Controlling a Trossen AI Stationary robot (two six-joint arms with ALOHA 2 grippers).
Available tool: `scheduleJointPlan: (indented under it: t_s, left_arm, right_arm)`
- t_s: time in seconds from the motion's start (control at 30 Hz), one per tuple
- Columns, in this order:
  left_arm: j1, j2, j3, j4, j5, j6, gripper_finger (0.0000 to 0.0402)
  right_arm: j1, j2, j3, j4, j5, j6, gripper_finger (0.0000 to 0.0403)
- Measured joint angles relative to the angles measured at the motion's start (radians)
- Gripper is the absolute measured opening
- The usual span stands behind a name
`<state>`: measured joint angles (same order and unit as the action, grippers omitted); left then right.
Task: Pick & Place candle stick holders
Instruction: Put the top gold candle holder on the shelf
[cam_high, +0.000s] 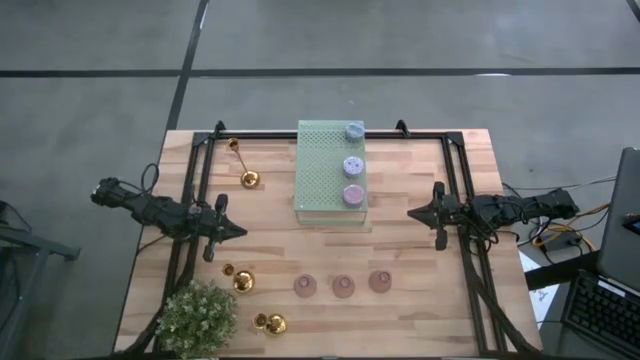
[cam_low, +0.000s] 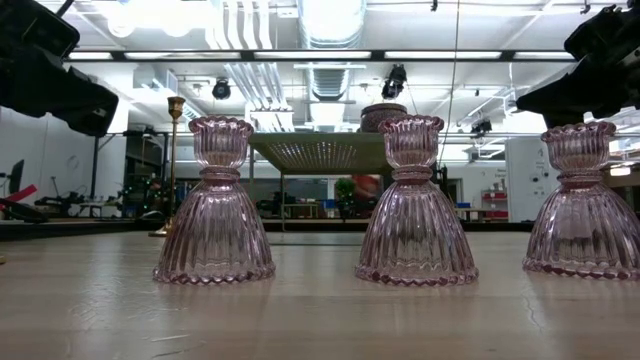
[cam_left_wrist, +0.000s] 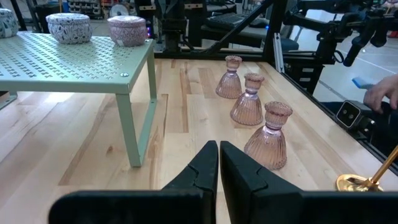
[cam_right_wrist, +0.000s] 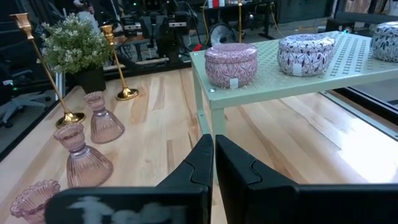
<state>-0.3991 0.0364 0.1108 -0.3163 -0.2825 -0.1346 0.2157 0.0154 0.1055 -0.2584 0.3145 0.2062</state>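
bare wood flanking the green shelf (cam_high: 318, 160), pink glass holders (cam_high: 343, 286) (seemingly well-spaced) lining the front

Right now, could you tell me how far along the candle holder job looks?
Three squat round holders already sit on the green perforated shelf. Nothing is in hand: the left gripper and right gripper are shut and empty. Three pink glass holders and three gold candlesticks remain on the table.

Three pink glass holders (cam_high: 343, 286) stand upright in a row. Three gold holders (cam_high: 244, 281) are placed apart. Three squat lavender-toned holders (cam_high: 353, 164) sit atop the green rack (cam_high: 320, 170).
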Motion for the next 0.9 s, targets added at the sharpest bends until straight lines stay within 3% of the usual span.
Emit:
scheduleJointPlan:
  t_s: [0.3,0.47,0.67,0.8,0.9]
  left_arm:
    - [0.0,0.0,0.0,0.063,-0.004,0.001,0.0021]
    - [0.0,0.0,-0.001,0.31,-0.101,-0.016,0.0021]
    - [0.0,0.0,-0.001,0.531,-0.127,-0.012,0.0021]
    - [0.001,0.002,0.0,0.644,-0.309,0.042,0.0021]
    - [0.002,0.014,0.0,0.635,-0.416,0.069,0.0021]
  right_arm:
    - [0.0,0.0,0.0,0.0,0.0,0.0,0.0013]
    - [0.0,0.0,0.0,0.0,0.001,0.0,0.0013]
    - [0.0,0.0,0.0,0.0,0.0,0.0,0.0012]
    - [0.0,-0.001,0.0,0.0,0.0,0.0,0.0012]
    - [0.0,0.0,0.0,0.0,0.0,0.0,0.0012]
